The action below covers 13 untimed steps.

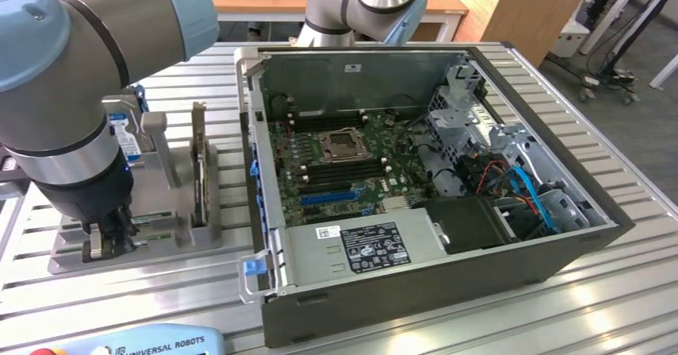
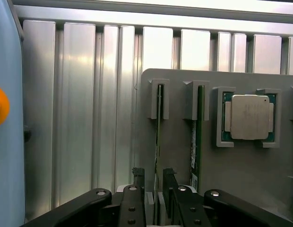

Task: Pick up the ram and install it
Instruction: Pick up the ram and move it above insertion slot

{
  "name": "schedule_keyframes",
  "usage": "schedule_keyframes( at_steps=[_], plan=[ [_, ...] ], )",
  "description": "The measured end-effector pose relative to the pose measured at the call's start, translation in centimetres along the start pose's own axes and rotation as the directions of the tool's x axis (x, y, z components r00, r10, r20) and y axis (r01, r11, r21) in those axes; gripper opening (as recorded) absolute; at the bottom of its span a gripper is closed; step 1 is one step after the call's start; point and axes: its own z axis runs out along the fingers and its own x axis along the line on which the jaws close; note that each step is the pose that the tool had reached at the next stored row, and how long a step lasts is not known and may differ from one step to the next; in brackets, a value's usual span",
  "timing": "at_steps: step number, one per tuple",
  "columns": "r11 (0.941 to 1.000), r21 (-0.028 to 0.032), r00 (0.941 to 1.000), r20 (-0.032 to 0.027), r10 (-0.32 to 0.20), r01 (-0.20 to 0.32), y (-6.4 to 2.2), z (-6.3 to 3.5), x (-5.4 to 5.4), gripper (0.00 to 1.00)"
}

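A slatted aluminium bench [image 1: 159, 291] carries everything. The largest thing on it is an open computer case [image 1: 424, 275], lying at the middle and the exterior view's right, with its green motherboard [image 1: 350, 164] exposed inside. At the exterior view's left the grey and pale-blue arm [image 1: 75, 93] reaches down from above over a grey holder [image 1: 175, 236] that lies just beside the case. A blue-labelled hard drive [image 1: 125, 136] stands on edge at the holder's far end, partly behind the arm. At the near edge of the bench lies a pale-blue teach pendant [image 1: 148, 343].

In the wrist view the holder shows as a flat grey plate with raised brackets. A square silver processor [image 2: 249, 117] sits in one bracket. Beside it a second green stick [image 2: 199, 132] stands on edge in its own slot. The ram [image 2: 158, 137] stands on edge in the next slot along, on the side away from the processor, seated in the holder and not lifted.

The black fingers [image 2: 138, 177] are released. They stand spread, one on each side of the ram's near end, with the thin board in the gap between them. Whether either finger touches the board cannot be told.
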Motion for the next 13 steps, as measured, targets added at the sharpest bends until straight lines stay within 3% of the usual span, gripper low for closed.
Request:
schedule_keyframes(
  at_steps=[13],
  plan=[
    [1.0,-0.0001,1.0,0.0,0.0,0.0,-0.59,0.1,-0.12,0.3]
  ],
)
